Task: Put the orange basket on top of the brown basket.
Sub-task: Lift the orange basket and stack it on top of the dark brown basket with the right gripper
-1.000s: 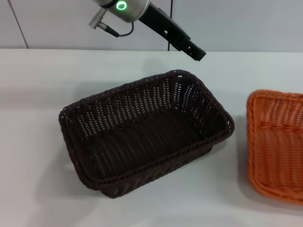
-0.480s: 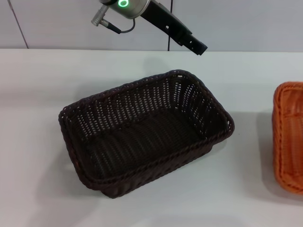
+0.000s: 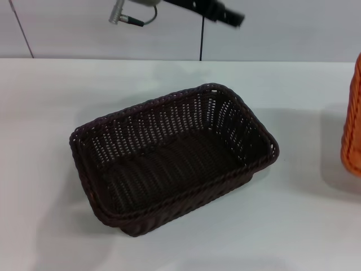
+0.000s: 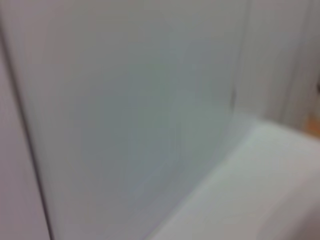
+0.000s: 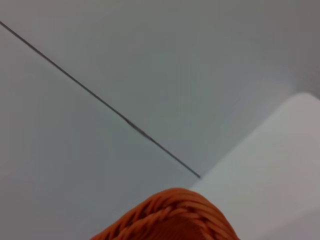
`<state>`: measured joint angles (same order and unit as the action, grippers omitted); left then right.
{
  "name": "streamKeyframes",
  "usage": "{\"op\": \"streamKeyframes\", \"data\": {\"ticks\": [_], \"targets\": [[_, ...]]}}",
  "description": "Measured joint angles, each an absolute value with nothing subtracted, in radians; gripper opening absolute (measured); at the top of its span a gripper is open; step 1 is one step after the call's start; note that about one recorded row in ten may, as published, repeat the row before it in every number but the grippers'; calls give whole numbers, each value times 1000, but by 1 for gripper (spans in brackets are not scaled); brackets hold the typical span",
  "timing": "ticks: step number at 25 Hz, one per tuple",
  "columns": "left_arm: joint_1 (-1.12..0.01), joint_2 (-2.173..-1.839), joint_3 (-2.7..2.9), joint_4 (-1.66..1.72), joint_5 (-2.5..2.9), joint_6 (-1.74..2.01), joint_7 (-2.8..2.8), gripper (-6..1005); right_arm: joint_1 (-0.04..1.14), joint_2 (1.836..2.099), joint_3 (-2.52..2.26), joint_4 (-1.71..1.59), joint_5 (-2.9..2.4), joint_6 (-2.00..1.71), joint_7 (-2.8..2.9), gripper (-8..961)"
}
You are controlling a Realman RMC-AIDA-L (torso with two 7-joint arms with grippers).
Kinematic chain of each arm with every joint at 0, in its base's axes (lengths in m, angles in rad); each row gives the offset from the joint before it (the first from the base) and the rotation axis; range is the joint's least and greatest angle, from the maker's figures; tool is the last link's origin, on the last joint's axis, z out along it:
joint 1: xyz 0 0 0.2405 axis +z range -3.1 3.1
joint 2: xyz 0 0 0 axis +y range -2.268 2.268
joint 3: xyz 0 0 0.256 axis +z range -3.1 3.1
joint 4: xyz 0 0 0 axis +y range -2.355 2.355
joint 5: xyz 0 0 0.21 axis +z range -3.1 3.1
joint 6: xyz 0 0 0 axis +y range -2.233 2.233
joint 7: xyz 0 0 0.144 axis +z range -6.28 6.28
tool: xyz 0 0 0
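The brown basket (image 3: 163,121) stands empty on the white table in the middle of the head view. Only a strip of the orange basket (image 3: 352,118) shows at the right edge, lifted off the table and tilted, with its shadow beneath. Its braided rim (image 5: 172,217) sits close to the camera in the right wrist view, against the wall, so my right gripper carries it out of frame. My left gripper (image 3: 234,17) hangs high at the back, above and behind the brown basket, touching nothing.
The white table (image 3: 45,90) runs back to a grey wall. A thin dark seam runs down the wall behind the brown basket. The left wrist view shows only wall and the table edge (image 4: 270,190).
The orange basket has moved right and up, from resting on the table to mostly out of the head view. My left arm has risen toward the top edge. The brown basket has not moved.
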<state>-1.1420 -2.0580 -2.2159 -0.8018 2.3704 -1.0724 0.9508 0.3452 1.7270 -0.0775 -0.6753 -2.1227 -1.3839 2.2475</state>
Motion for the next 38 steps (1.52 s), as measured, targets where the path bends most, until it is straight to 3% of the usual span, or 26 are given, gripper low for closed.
{"op": "streamKeyframes", "data": {"ticks": [9,11,17,19,20,21,22,24,25,34,36,38], "targets": [[-954,-2057,-2196,-792,2036,-860,1115,862,412,1733,-96,-624,-1865,-1426,2149,238],[-954,-2057,-2196,-792,2036,-860,1115,862,441,1736,-106,-623,-1859,-1451,2146,241],[-830,-2057,-2202,-780,1767,-750,1276,862,529,1760,-197,-623,-1857,-1525,2138,252],[-811,-2057,-2202,-773,1713,-737,1310,862,554,1774,-231,-623,-1856,-1546,2137,256],[-804,-2057,-2202,-770,1697,-735,1321,862,575,1793,-250,-623,-1856,-1559,2136,257],[-804,-2057,-2202,-770,1697,-735,1321,862,575,1793,-250,-623,-1856,-1559,2136,259],[-791,-2058,-2200,-752,1652,-728,1346,862,598,1823,-270,-622,-1855,-1566,2130,261],[-789,-2058,-2199,-741,1641,-727,1353,862,609,1838,-280,-622,-1854,-1565,2122,265],[-789,-2058,-2200,-737,1639,-727,1354,862,632,1870,-305,-609,-1854,-1557,2099,266],[-797,-2060,-2194,-691,1614,-707,1394,862,717,1939,-383,-450,-1853,-1526,1997,282],[-799,-2061,-2193,-688,1607,-704,1401,862,721,1974,-406,-440,-1854,-1511,1987,286],[-799,-2061,-2193,-688,1607,-704,1401,862,718,1991,-415,-438,-1856,-1499,1983,290]]}}
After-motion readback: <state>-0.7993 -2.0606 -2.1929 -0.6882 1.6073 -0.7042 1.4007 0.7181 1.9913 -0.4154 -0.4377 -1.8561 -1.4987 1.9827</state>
